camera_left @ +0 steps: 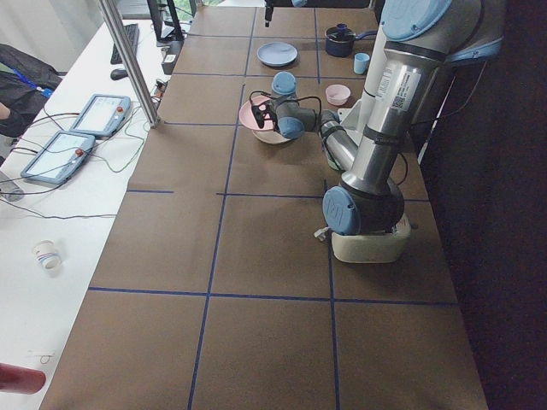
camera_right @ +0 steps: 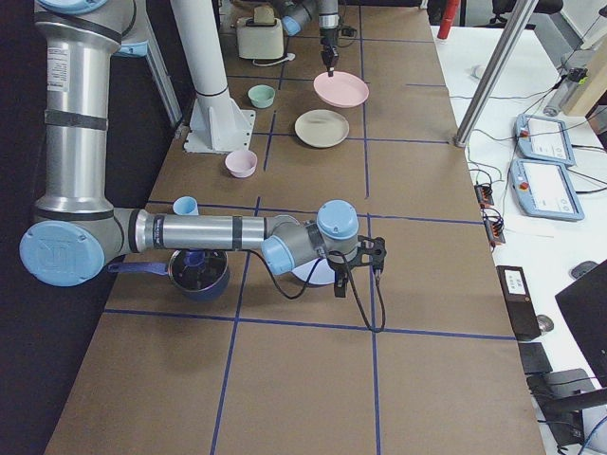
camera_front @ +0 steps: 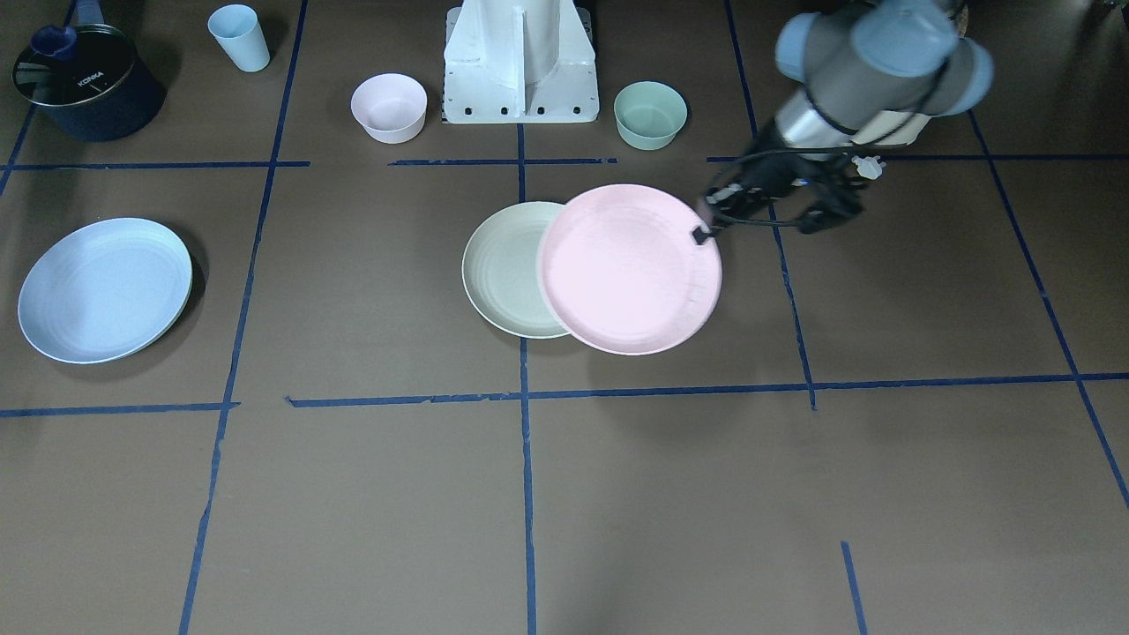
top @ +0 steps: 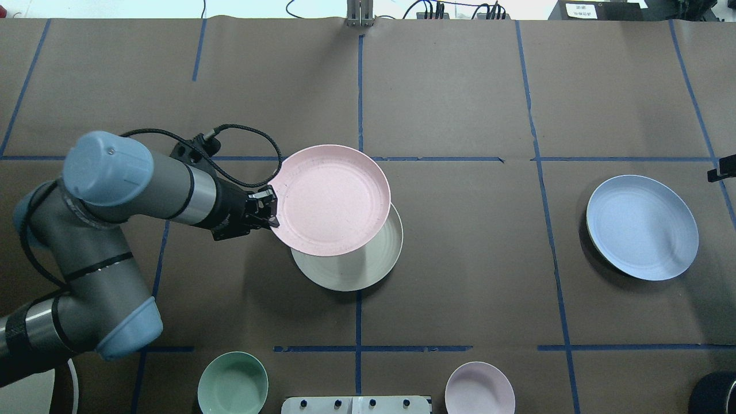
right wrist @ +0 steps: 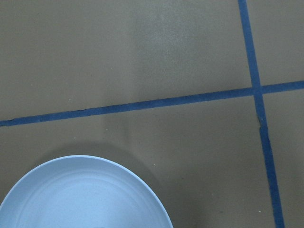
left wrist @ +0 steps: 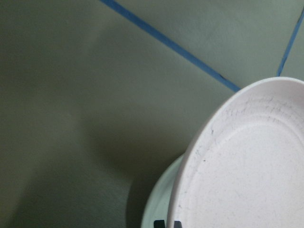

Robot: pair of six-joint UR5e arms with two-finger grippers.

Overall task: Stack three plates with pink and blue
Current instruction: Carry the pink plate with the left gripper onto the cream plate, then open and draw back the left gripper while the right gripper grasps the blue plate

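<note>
My left gripper (top: 273,218) is shut on the rim of the pink plate (top: 330,198) and holds it tilted, a little above the table. The pink plate partly overlaps a pale beige plate (top: 356,270) that lies flat on the table. In the front-facing view the left gripper (camera_front: 701,234) grips the pink plate (camera_front: 628,269) at its right edge. The blue plate (top: 642,227) lies alone at the far right. Only a dark piece of my right gripper (top: 721,169) shows at the overhead view's edge, beside the blue plate (right wrist: 80,194); I cannot tell its state.
A green bowl (camera_front: 650,113) and a pink bowl (camera_front: 389,106) stand either side of the robot base (camera_front: 520,62). A light blue cup (camera_front: 239,37) and a dark lidded pot (camera_front: 84,84) stand at the near-right corner.
</note>
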